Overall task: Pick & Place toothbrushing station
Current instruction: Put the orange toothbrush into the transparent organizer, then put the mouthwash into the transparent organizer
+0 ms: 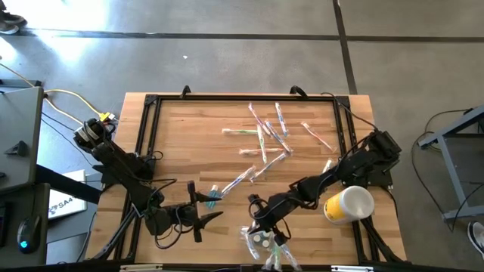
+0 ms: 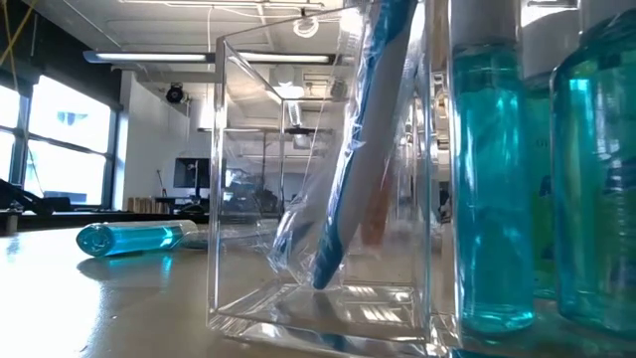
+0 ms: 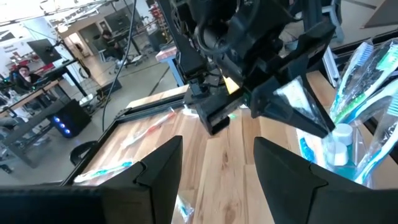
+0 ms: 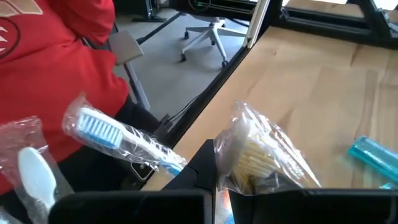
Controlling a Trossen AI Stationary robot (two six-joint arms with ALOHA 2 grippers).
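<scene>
Right hand (image 1: 266,221) is clenched on a toothbrush w/ yellowish bristles in a crinkly clear wrapper (image 4: 264,155), held right over the clear plastic organiser box (image 1: 265,245) at the near edge of the wooden surface (image 1: 189,151). Just below that hand, inside the box, stand other wrapped toothbrushes, incl. a blue-bristled one (image 4: 118,140) and a blue-handled one leaning in a compartment (image 2: 348,179); bottles of blue-green liquid (image 2: 492,179) sit in the next compartments.

Left hand (image 1: 198,214) hovers beside the right one, fingers (image 3: 155,168) parted w/ nothing between them, pointed at the right arm. Seen from above, its far fingertip lines up w/ a small teal tube (image 1: 213,194); can't tell if there's contact.

Beyond both hands, mid-surface, a loose scatter of wrapped toothbrushes (image 1: 265,136) w/ pink, green and white handles. A yellow tub w/ a white end lies by the right arm's forearm. Past the near edge, a person in a red top (image 4: 50,68).
</scene>
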